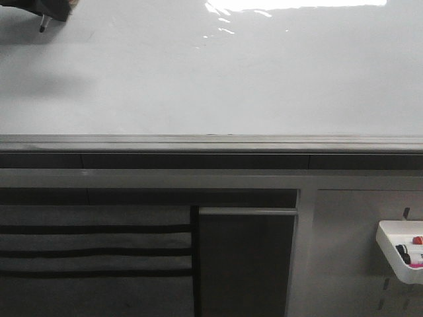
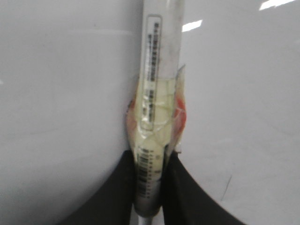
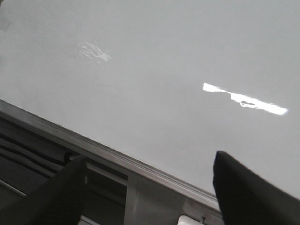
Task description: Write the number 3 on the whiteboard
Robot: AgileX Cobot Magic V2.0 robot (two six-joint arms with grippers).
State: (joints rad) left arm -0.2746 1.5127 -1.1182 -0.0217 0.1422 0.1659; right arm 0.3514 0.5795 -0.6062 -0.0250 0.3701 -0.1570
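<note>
The whiteboard point(image 1: 218, 79) fills the upper half of the front view, glossy white with glare at its top. No number 3 is in view on it. My left gripper point(image 1: 49, 8) shows only at the top left corner, with the marker's dark tip point(image 1: 43, 26) pointing down close to the board. In the left wrist view the left gripper point(image 2: 150, 159) is shut on the marker point(image 2: 157, 70), a white barrel wrapped in tape and a barcode label. A short thin dark mark point(image 2: 226, 187) lies on the board beside it. My right gripper point(image 3: 150, 158) stands open and holds nothing, near the board's lower edge.
A grey metal ledge point(image 1: 211, 142) runs along the board's lower edge. Below it are a dark panel point(image 1: 244, 264) and a grey pegboard point(image 1: 344, 264) with a white tray point(image 1: 400, 254) holding markers at the far right.
</note>
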